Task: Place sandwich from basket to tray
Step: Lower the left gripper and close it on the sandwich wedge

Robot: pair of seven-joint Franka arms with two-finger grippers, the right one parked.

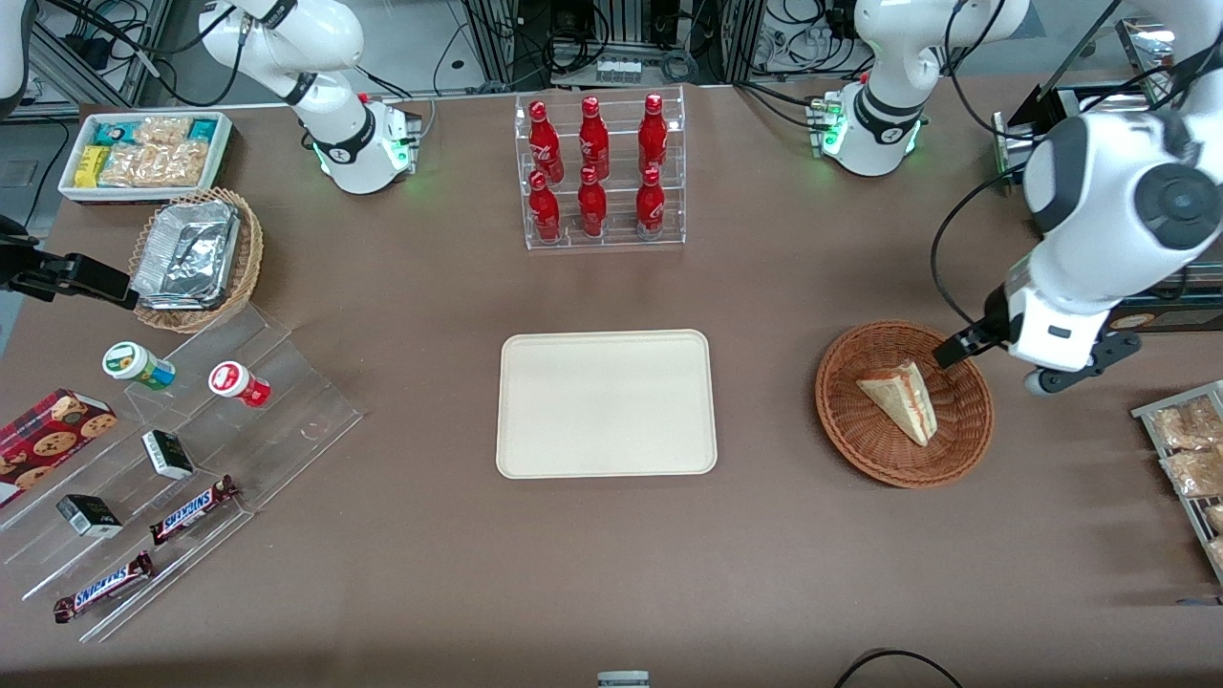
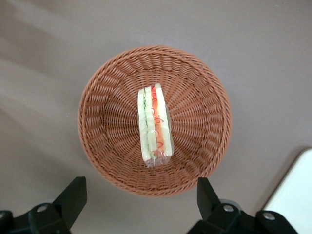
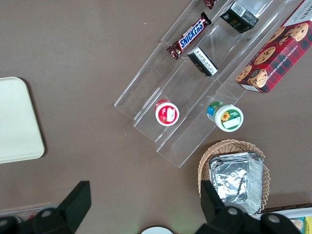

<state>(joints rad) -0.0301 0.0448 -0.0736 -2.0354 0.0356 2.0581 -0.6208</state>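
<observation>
The sandwich (image 1: 903,399), a pale bread wedge with a red and green stripe, lies in the reddish-brown wicker basket (image 1: 841,420). The cream tray (image 1: 605,403) lies bare in the middle of the table, beside the basket toward the parked arm's end. My left gripper (image 1: 958,350) hangs above the basket's rim on the working arm's side. In the left wrist view the gripper (image 2: 140,200) is open and empty, its fingers (image 2: 73,195) wide apart above the basket (image 2: 107,146) and sandwich (image 2: 155,126). A corner of the tray (image 2: 295,195) shows there too.
A clear rack of red bottles (image 1: 600,172) stands farther from the camera than the tray. A tan basket of foil containers (image 1: 196,258), a white snack bin (image 1: 143,153) and a stepped acrylic stand (image 1: 182,459) lie toward the parked arm's end. Snack packets (image 1: 1190,449) lie near the working arm.
</observation>
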